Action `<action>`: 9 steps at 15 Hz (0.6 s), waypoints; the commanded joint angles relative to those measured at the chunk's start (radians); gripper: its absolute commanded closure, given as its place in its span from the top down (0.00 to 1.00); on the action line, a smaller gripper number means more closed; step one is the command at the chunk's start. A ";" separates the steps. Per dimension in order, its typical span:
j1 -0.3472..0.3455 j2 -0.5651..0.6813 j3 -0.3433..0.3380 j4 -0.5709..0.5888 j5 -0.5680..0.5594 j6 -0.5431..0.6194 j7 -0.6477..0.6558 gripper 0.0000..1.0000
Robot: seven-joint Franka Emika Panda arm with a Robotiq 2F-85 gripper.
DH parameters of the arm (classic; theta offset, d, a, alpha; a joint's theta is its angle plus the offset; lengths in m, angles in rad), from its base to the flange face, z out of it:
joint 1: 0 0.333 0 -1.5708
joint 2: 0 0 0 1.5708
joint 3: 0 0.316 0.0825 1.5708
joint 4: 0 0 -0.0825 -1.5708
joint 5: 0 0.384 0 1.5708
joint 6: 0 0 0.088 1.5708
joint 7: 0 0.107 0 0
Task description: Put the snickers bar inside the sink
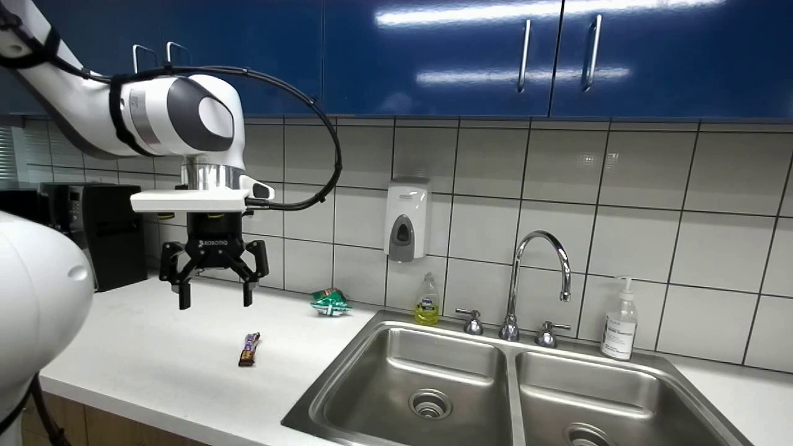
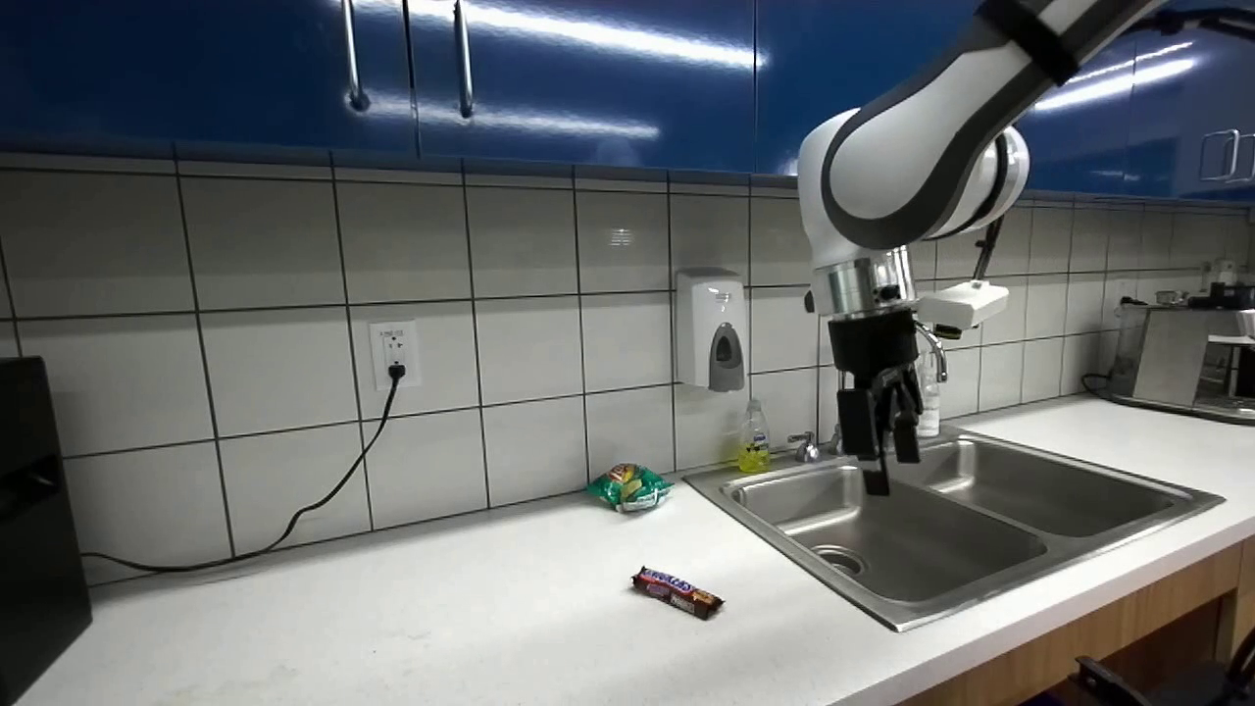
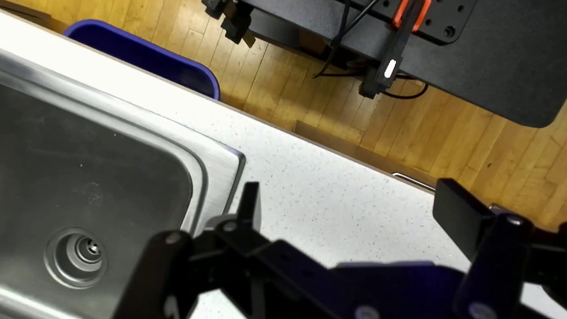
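Observation:
The snickers bar (image 1: 249,350) is a small brown, blue and white wrapped bar lying on the white counter, left of the sink. It also shows in an exterior view (image 2: 677,592). The steel double-basin sink (image 1: 513,390) is set into the counter and shows in both exterior views (image 2: 990,585). Part of it shows in the wrist view (image 3: 217,166). My black gripper (image 1: 216,301) is open and empty, well above the counter, fingers pointing down; it also shows in an exterior view (image 2: 889,471). In the wrist view, bare counter shows between the fingers (image 3: 347,195); the bar is out of view there.
A green chip bag (image 1: 331,303) lies near the tiled wall. Yellow dish soap (image 1: 427,303), a chrome faucet (image 1: 514,279) and a pump bottle (image 1: 619,328) stand behind the basins. A black machine (image 2: 39,500) stands on the counter. Blue cabinets (image 1: 433,56) hang above.

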 commanded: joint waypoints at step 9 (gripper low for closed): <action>0.006 0.494 0.072 0.192 -0.022 0.302 0.068 1.00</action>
